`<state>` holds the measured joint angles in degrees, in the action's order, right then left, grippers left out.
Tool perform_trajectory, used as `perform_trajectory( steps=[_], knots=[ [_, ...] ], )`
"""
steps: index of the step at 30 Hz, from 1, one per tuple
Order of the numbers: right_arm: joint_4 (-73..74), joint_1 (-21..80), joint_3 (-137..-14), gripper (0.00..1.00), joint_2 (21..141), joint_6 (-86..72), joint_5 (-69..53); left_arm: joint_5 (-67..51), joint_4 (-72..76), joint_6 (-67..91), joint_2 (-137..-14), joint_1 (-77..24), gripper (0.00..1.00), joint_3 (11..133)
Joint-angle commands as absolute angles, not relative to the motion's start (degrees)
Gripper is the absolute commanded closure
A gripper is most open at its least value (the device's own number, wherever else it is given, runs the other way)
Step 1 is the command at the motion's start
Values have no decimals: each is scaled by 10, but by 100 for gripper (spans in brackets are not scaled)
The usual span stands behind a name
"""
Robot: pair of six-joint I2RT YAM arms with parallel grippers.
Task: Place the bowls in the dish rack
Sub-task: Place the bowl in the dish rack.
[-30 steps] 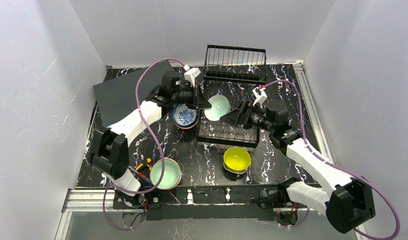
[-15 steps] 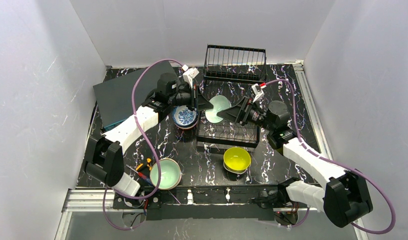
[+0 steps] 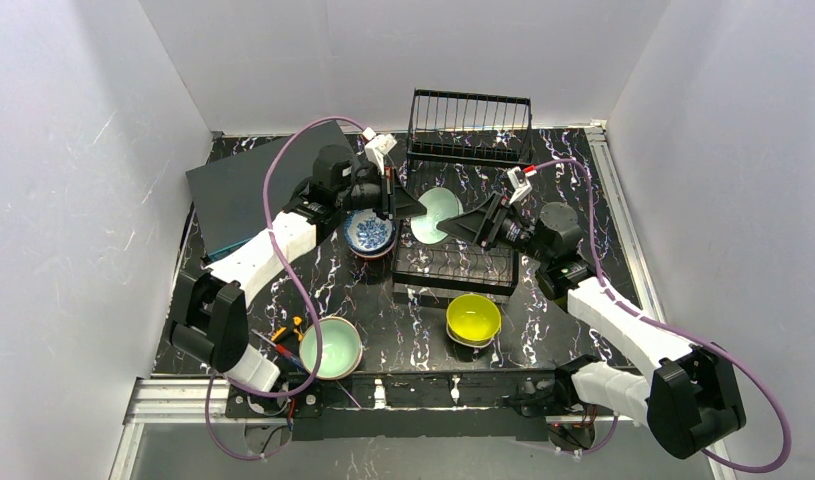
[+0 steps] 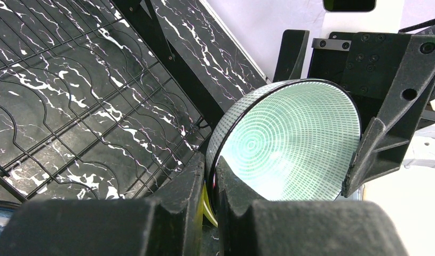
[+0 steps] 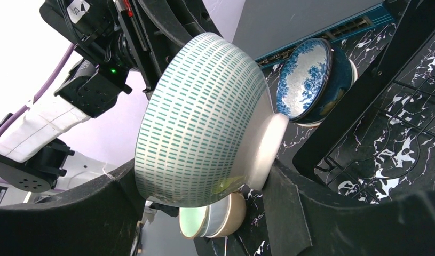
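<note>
A mint-green bowl (image 3: 436,214) with a dashed green pattern is held on edge above the dish rack's slotted base (image 3: 453,268). My left gripper (image 3: 415,207) is shut on its rim; in the left wrist view the fingers (image 4: 178,197) pinch the rim of the bowl (image 4: 290,144). My right gripper (image 3: 463,227) straddles the same bowl (image 5: 204,122) from rim to foot, with its right finger (image 5: 306,208) against the foot. A blue-and-white bowl (image 3: 369,232) sits left of the rack. A yellow bowl (image 3: 473,320) and a mint-and-beige bowl (image 3: 331,347) stand near the front.
The rack's upright wire basket (image 3: 470,125) stands at the back. A dark grey flat box (image 3: 253,185) lies at the back left. White walls close in on three sides. Small orange and red bits (image 3: 286,335) lie by the front-left bowl.
My right gripper has moved up and closed in around the mint-green bowl. My left gripper has turned the bowl more edge-on and shifted slightly back.
</note>
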<state>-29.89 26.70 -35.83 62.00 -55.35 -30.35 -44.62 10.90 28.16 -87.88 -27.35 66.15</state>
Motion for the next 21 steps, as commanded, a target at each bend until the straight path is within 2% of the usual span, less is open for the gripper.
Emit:
perform_trajectory(
  steps=[1, 4, 8, 10, 13, 21],
  knots=[
    [-310, 269, -378, 99, 611, -528, -305, -470, 127, 294, -879, -277, 92, 667],
    [-281, 270, -388, 99, 610, -502, -298, -464, 127, 293, -877, -277, 71, 665],
    [-207, 269, -408, 99, 609, -462, -277, -464, 126, 294, -879, -277, 34, 665],
    [-158, 269, -421, 99, 613, -439, -253, -459, 124, 292, -876, -277, 22, 664],
    [-101, 268, -446, 99, 626, -401, -231, -451, 122, 279, -865, -277, 13, 657],
    [13, 268, -504, 99, 658, -318, -197, -382, 76, 233, -827, -277, 4, 650]
  ],
)
